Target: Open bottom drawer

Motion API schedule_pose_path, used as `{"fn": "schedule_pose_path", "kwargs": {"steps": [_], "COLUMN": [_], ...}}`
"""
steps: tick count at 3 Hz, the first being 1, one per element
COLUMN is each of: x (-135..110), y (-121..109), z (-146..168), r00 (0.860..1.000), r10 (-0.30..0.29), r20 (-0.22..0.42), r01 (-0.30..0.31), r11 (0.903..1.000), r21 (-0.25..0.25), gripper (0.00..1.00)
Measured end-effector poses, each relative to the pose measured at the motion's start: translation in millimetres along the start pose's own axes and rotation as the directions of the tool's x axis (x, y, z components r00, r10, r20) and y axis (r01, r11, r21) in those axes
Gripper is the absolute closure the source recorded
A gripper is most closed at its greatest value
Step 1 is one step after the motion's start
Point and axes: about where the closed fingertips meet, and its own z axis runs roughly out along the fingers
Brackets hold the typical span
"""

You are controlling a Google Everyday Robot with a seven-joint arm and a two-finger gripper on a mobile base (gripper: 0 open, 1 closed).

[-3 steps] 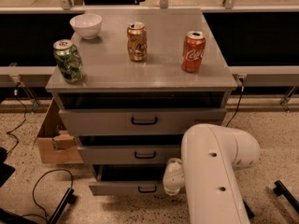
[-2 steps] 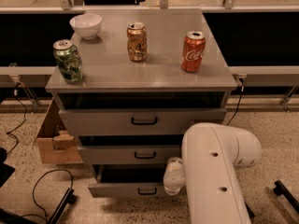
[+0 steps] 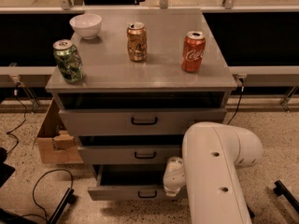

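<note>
The grey cabinet has three drawers with black loop handles. The bottom drawer [image 3: 126,191] is the narrowest. It stands pulled out a little, with a dark gap showing above its front panel and its handle [image 3: 147,194] facing me. My gripper [image 3: 174,177] is at the right end of the bottom drawer's front, at the end of my white arm [image 3: 215,171]. Only its white rounded end shows there.
The middle drawer [image 3: 131,154] and top drawer [image 3: 140,120] also stand slightly out. On the cabinet top are a white bowl [image 3: 86,25], a green can [image 3: 68,60], a gold can [image 3: 137,41] and a red cola can [image 3: 193,51]. A cardboard box [image 3: 53,141] and cables [image 3: 44,190] lie to the left on the floor.
</note>
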Motion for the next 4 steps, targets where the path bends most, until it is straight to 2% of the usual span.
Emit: {"fn": "schedule_pose_path", "kwargs": {"steps": [1, 2, 3, 4], "x": [0, 0, 0, -1], "y": [0, 0, 0, 8], "z": [-1, -1, -1, 11], "r00": [1.000, 1.000, 1.000, 1.000], "r10": [0.000, 0.000, 0.000, 0.016], "r20": [0.000, 0.000, 0.000, 0.010], "r01": [0.000, 0.000, 0.000, -0.016], "r11": [1.0000, 1.0000, 1.0000, 0.9995], "r21": [0.000, 0.000, 0.000, -0.029], "gripper": [0.08, 0.00, 0.00, 0.00]}}
